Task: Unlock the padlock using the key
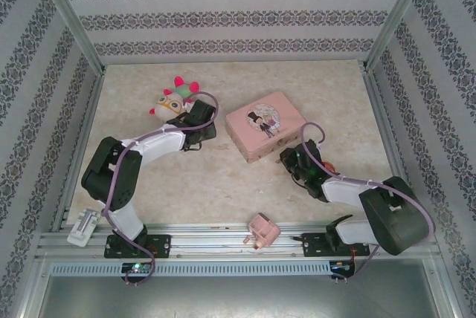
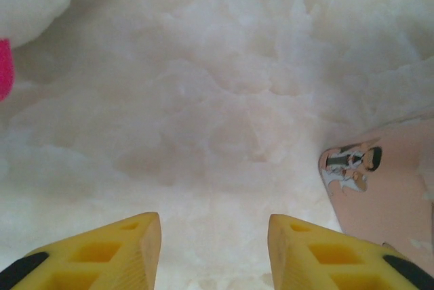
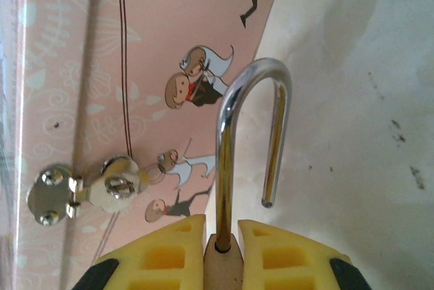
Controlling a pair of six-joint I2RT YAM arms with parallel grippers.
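My right gripper (image 3: 222,225) is shut on the padlock (image 3: 224,263), its brass body pinched between the yellow fingers. The silver shackle (image 3: 227,127) sticks up with its free end hanging loose, out of the body. This gripper (image 1: 291,160) sits just off the near right corner of the pink tin (image 1: 264,126). My left gripper (image 2: 215,225) is open over bare table, nothing between its fingers. It hovers (image 1: 197,121) between the plush toy and the tin. The key is out of view.
A plush toy (image 1: 175,99) with pink spikes lies at the back left, close to my left gripper. The tin's metal clasp (image 3: 88,192) faces my right gripper. A pink plug-like block (image 1: 262,230) rests on the front rail. A white object (image 1: 83,226) lies at the front left.
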